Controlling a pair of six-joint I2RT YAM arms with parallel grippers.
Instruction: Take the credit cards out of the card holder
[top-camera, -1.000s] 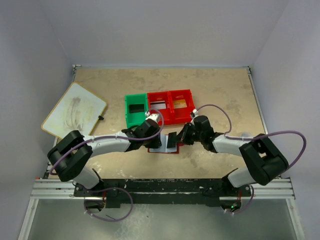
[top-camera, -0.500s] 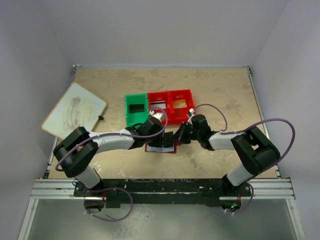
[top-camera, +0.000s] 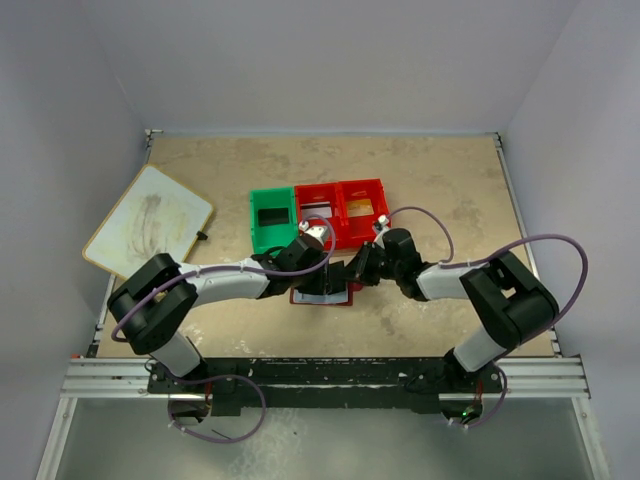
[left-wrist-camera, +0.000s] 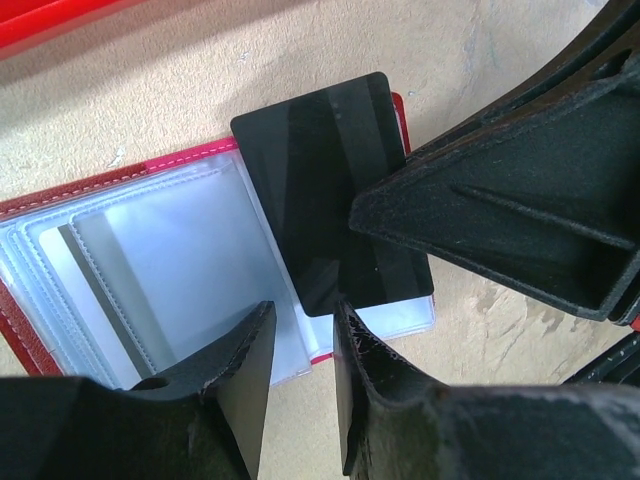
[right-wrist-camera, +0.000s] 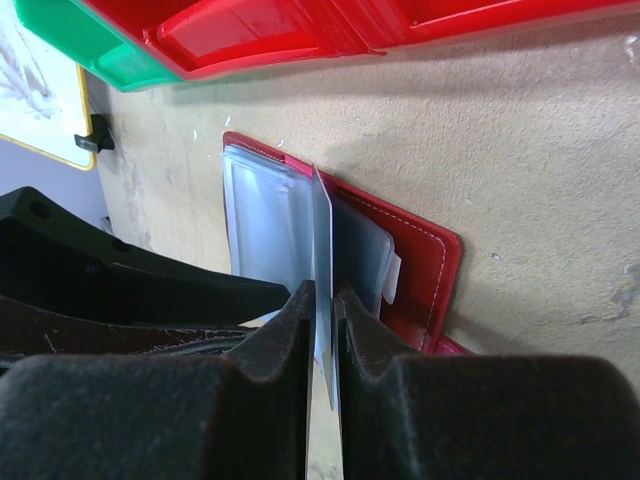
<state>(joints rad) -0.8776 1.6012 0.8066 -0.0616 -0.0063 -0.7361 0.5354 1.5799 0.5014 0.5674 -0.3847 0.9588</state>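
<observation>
The maroon card holder (top-camera: 322, 297) lies open on the table, its clear sleeves (left-wrist-camera: 170, 260) facing up. My right gripper (top-camera: 358, 272) is shut on a black credit card (left-wrist-camera: 330, 190), which stands tilted over the holder's right end. In the right wrist view the card (right-wrist-camera: 322, 240) shows edge-on between my right gripper's (right-wrist-camera: 322, 295) jaws, above the red cover (right-wrist-camera: 430, 270). My left gripper (left-wrist-camera: 300, 320) hovers over the sleeves' near edge, jaws slightly apart and empty. It shows in the top view (top-camera: 318, 268) just left of the right gripper.
The green-and-red bin tray (top-camera: 297, 192) stands just beyond the holder, with a dark card in the green compartment and pale things in the red ones. Its wall shows in the right wrist view (right-wrist-camera: 300, 30). A large white board (top-camera: 148, 220) lies at the far left.
Over the last second both arms have shifted only slightly at the holder, the right gripper drawing left with the black card. In the last half second almost nothing has moved.
</observation>
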